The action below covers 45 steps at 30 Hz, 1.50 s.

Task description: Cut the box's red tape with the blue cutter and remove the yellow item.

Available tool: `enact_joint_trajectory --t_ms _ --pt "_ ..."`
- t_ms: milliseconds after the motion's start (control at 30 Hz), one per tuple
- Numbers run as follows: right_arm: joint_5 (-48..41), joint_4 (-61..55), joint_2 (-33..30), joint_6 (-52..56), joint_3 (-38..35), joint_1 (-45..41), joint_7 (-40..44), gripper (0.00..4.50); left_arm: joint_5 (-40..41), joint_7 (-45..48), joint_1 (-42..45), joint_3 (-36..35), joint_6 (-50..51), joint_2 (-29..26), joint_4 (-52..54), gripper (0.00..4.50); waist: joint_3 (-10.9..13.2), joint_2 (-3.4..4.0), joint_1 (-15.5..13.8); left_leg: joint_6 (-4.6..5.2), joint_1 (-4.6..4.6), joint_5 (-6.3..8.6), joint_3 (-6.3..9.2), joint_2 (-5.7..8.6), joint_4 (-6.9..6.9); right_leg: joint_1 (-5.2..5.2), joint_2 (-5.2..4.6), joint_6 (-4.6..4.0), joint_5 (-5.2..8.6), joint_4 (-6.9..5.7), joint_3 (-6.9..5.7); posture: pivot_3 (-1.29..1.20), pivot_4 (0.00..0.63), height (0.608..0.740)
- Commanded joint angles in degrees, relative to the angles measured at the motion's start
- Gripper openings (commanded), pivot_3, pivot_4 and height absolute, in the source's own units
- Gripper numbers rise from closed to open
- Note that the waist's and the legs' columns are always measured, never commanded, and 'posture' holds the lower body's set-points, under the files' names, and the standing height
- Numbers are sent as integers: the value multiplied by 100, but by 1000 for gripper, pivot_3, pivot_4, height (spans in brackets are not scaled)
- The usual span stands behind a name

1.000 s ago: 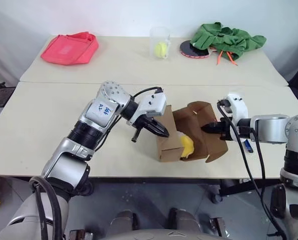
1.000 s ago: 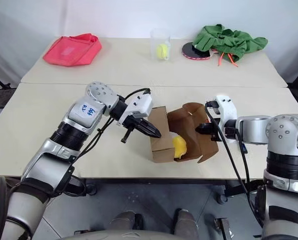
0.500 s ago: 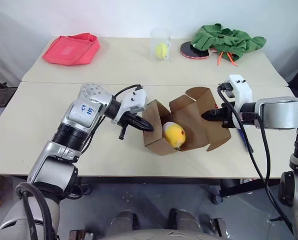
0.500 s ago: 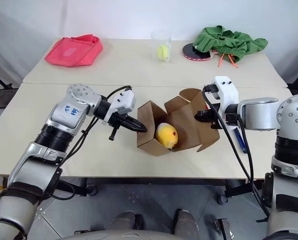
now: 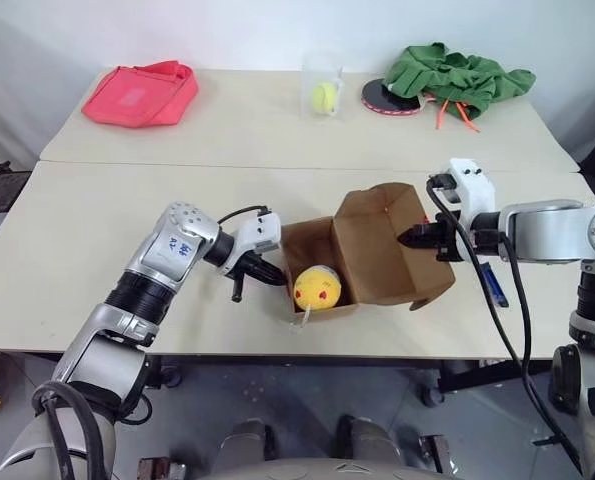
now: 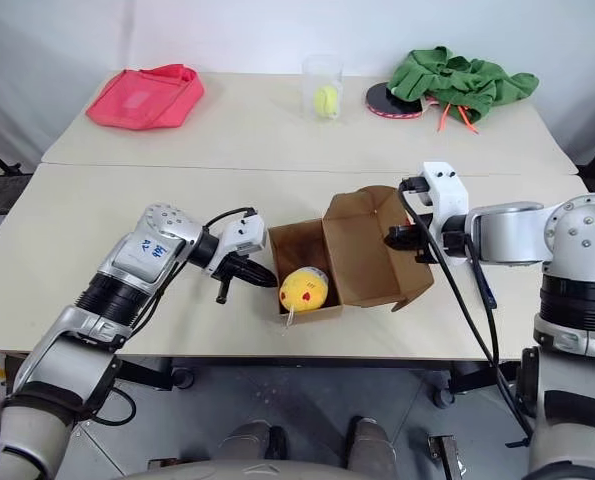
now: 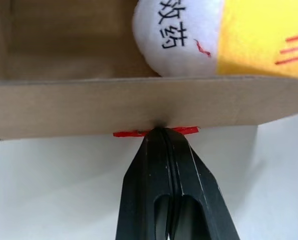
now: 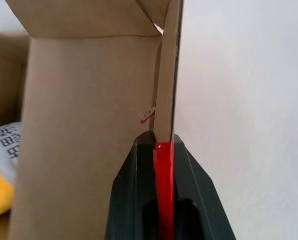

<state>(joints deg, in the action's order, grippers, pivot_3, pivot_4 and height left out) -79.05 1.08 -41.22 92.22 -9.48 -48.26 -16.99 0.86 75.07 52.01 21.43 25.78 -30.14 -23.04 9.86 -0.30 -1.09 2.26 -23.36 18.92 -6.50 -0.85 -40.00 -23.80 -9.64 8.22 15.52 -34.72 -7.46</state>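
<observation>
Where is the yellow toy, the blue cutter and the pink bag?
yellow item (image 5: 317, 288): left eye view, its round front face.
blue cutter (image 5: 494, 285): left eye view, its slim body.
pink bag (image 5: 140, 95): left eye view, its cloth top.

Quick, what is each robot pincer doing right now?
Left pincer: shut, pinching the near edge of the box.
Right pincer: shut on the box's raised flap, right where the red tape is.

Brown cardboard box (image 5: 367, 250); yellow item (image 5: 318, 287) with red marks, white patch with black characters; red tape (image 7: 156, 132); blue cutter (image 5: 494, 285); black gripper fingers (image 7: 164, 190).
</observation>
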Motion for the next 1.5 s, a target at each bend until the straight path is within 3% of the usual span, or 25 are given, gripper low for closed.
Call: enact_joint_trajectory --t_ms 33,500,733,867,1200,1233,1500 --pt "121 -4 98 27 17 88 186 25 -5 -64 126 -66 -16 58 76 0 0 0 5 0 0 0 -4 0 0 0 0 0 0 1 2 0 150 740" --pt "2059 369 957 -20 245 177 666 25 -260 14 547 -10 -580 179 -972 0 0 0 89 -1 2 0 -6 1 2 -1 1 0 0 0 2 0 150 740" --pt "2895 32 1152 -291 246 151 1028 25 -259 53 534 -90 -607 221 -1035 0 0 0 138 -3 7 -1 -9 -1 2 0 1 0 0 -4 4 0 150 740" --pt "3187 -212 1138 -216 304 96 1303 945 -258 28 549 -126 -590 203 -1075 0 0 0 135 -4 7 -2 -10 -1 1 -1 1 0 0 -5 6 0 150 740" --pt "3705 -599 1110 27 342 -266 1818 4317 -279 -102 740 -374 -602 -34 -1489 0 0 1 141 -4 6 -1 -11 -1 3 -4 1 0 0 -6 6 0 150 740" --pt "3721 -619 1087 27 349 -281 1863 4487 -274 -112 787 -412 -602 -89 -1572 0 0 1 143 -4 6 -1 -11 -1 4 -5 1 0 0 -7 6 0 150 740" --pt "3730 -913 865 27 311 -431 2180 4487 -237 -132 1076 -801 -601 -628 -2107 0 1 1 143 -7 4 1 -12 0 8 -12 1 0 0 -9 5 0 150 740"
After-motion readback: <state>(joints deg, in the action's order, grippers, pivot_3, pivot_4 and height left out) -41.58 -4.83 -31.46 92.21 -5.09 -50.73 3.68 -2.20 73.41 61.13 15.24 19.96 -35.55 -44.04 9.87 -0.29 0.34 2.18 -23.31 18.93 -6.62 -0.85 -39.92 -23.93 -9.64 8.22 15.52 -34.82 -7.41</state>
